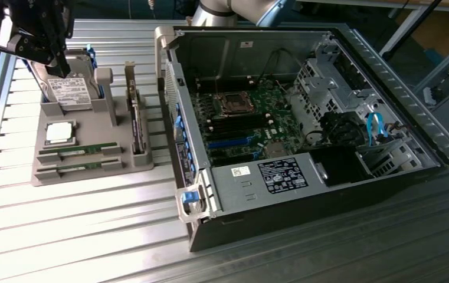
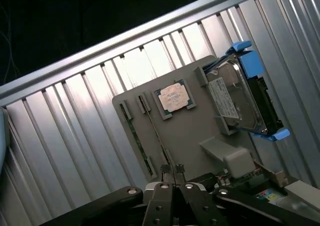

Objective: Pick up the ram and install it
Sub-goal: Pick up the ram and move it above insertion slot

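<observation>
Under the gripper (image 1: 59, 68) (clenched shut, nothing in it) sits the tray (image 1: 90, 132); hard drive (image 1: 68, 91) further off, both rams (image 1: 78, 152) nearest it, untouched.

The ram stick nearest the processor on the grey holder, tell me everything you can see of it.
The ram stick is a long, narrow green board with pale labels on its face. It seems to stand on its long edge in a slot of the grey holder, parallel to a second matching stick and beside the square processor. Only the holder touches it; the shut gripper is apart, up above the rams.
</observation>
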You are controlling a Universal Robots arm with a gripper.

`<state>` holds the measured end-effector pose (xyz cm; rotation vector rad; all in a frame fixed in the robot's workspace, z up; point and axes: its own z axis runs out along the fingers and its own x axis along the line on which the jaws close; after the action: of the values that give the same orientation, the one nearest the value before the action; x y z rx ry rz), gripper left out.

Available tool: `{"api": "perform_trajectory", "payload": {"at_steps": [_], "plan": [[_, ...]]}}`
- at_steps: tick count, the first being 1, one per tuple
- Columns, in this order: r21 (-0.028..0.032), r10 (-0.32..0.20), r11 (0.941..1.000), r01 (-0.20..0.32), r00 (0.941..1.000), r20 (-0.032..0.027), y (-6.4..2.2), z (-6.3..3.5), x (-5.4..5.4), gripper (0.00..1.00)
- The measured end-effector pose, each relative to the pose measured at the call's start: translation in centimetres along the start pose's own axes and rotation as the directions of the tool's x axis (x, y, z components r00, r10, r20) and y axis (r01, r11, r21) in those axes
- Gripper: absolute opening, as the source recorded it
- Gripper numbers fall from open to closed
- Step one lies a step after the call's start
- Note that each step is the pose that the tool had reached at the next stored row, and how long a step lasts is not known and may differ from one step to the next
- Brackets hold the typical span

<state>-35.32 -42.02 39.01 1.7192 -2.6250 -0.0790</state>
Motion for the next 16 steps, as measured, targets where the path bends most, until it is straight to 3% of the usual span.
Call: {"api": "perform_trajectory", "payload": {"at_steps": [16], "plan": [[-0.0029,-0.105,0.9945,0.105,0.9945,-0.0044,0.0,0.0,0.0,0.1]]}}
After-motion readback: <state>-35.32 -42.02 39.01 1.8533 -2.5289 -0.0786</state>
